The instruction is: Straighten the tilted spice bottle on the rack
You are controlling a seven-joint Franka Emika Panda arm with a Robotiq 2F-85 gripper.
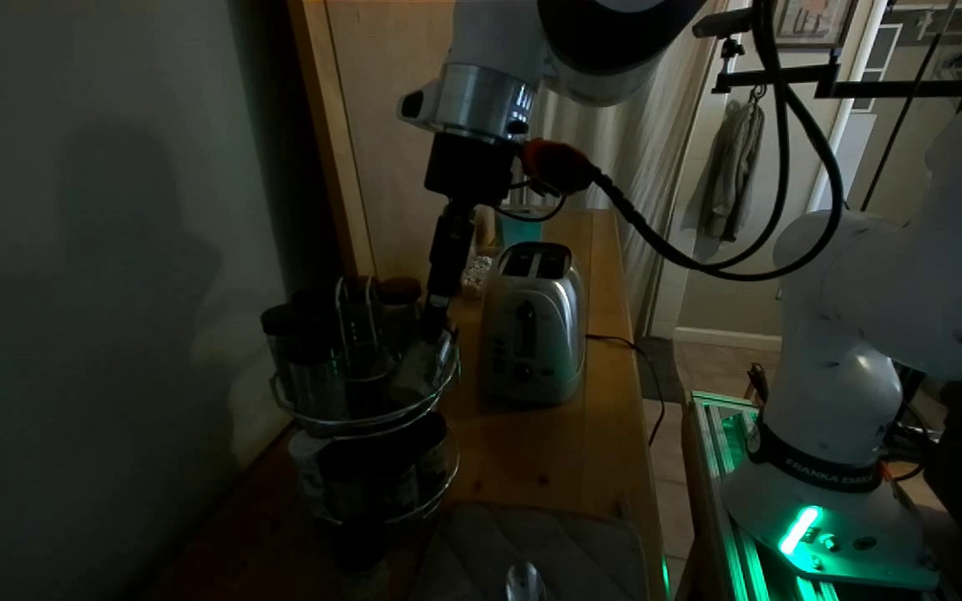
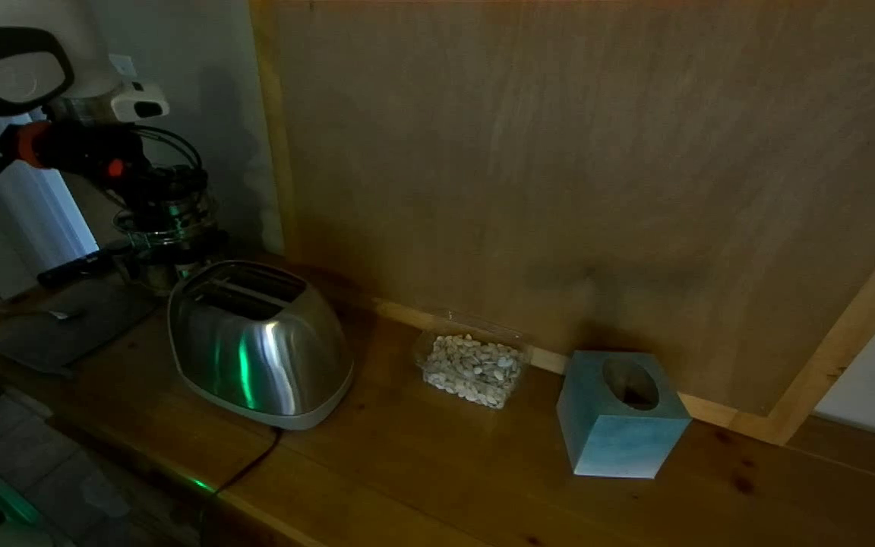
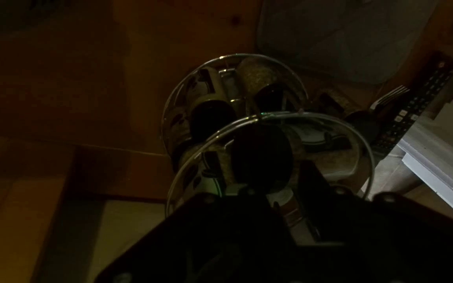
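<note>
Round, tiered metal-wire rack on a knotted plank-wood table, loaded with small capped jars; its thin, glossy rings catch the light. The slim cylindrical glass spice bottle sits tilted in the upper tier, on the side nearer the domed, polished-steel two-slot toaster, its upper end leaning towards the gripper. The black, jointed two-fingered gripper points downward at that end. In the wrist view its fingers stand somewhat apart, with a narrow gap showing; whether they have hold of the bottle cannot be told in the dimness. A round black cap appears just beyond the fingertips, and one lower-tier jar shows grainy tan contents behind curved glass. Near the rack lies a grey fabric mat, quilted in diamonds. In the wrist view, a metal fork with parallel tines lies beside a long black remote control with rows of small buttons. In an exterior view, a clear rectangular tray holds pale, flat, rounded pieces, between the toaster and a teal cube-shaped box with an oval opening. Behind them rises a smooth wooden panel edged in timber strips.
</note>
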